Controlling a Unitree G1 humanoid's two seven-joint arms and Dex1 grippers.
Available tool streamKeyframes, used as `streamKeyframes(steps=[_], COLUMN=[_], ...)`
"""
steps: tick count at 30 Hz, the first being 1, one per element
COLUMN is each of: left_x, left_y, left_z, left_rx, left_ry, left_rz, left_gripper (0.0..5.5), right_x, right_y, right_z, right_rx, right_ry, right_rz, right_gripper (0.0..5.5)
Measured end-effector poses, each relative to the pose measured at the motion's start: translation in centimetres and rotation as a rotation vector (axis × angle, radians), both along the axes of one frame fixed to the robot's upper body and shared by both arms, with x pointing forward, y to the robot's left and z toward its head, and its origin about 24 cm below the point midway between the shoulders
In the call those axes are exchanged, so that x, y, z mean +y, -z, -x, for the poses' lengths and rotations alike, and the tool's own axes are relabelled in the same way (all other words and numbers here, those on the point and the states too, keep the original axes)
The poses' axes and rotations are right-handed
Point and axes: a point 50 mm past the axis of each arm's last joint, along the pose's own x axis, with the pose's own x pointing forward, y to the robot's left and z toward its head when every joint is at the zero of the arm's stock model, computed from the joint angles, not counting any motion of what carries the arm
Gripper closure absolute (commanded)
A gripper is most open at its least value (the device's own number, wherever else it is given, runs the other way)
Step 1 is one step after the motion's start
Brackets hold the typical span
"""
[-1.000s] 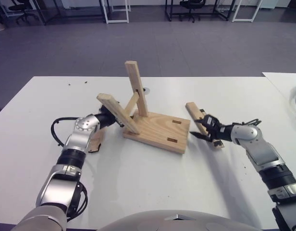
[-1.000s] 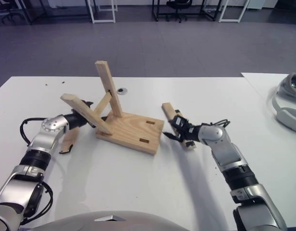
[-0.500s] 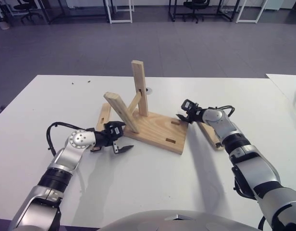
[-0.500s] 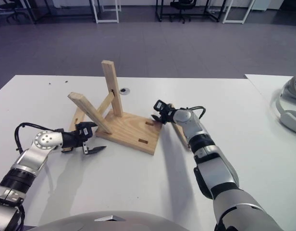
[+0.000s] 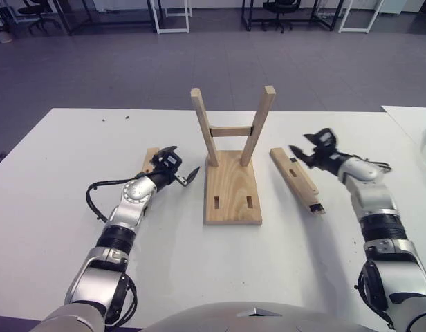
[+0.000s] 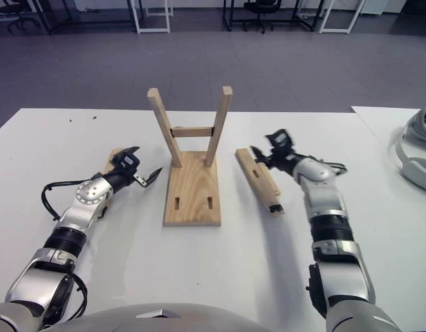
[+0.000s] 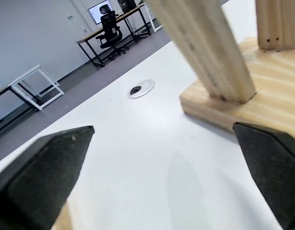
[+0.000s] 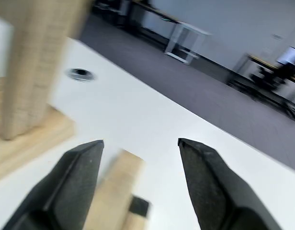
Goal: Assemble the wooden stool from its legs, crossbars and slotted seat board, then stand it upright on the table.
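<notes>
Headset (image 6: 415, 151) at table's (image 5: 54, 173) R edge. Seat board (image 5: 232, 194) mid-table, 2 legs (image 5: 204, 124) + crossbar (image 5: 231, 131) upright; loose leg (image 5: 293, 174) beside. L gripper (image 5: 182, 160) wide, R gripper (image 5: 308, 142) part open, both empty.

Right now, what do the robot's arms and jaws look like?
The left arm and right arm have silver-grey shells and black joint bands. A black cable loops beside the left forearm. The jaws are black tapered wedges.

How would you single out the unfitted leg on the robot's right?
On the white table, find the seat board holding two upright legs. Just right of it, near the right tool, a loose leg lies flat, unlike the standing pair.
</notes>
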Motion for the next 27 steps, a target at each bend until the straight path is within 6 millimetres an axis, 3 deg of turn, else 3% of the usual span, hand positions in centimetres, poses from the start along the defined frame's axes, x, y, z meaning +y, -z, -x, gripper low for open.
streamKeyframes(steps=[3, 7, 26, 27], left_x=[0.1, -0.3, -1.4, -1.5], left_y=[-0.6, -1.2, -1.2, -1.3], left_z=[0.9, 1.6, 2.6, 2.6], left_rx=[0.007, 0.007, 0.05, 0.05], left_ry=[-0.016, -0.008, 0.004, 0.005], left_rz=[0.056, 0.061, 0.074, 0.08], left_gripper=[0.14, 0.14, 0.14, 0.14], right_x=[-2.0, -1.7, 1.8, 1.9], right_y=[3.2, 5.4, 6.4, 6.5], right_z=[1.6, 3.0, 3.7, 3.7], right_rx=[0.144, 0.244, 0.308, 0.308], right_ry=[0.106, 0.085, 0.094, 0.1], right_rz=[-0.064, -0.079, -0.185, -0.179], right_gripper=[2.62, 2.62, 2.62, 2.81])
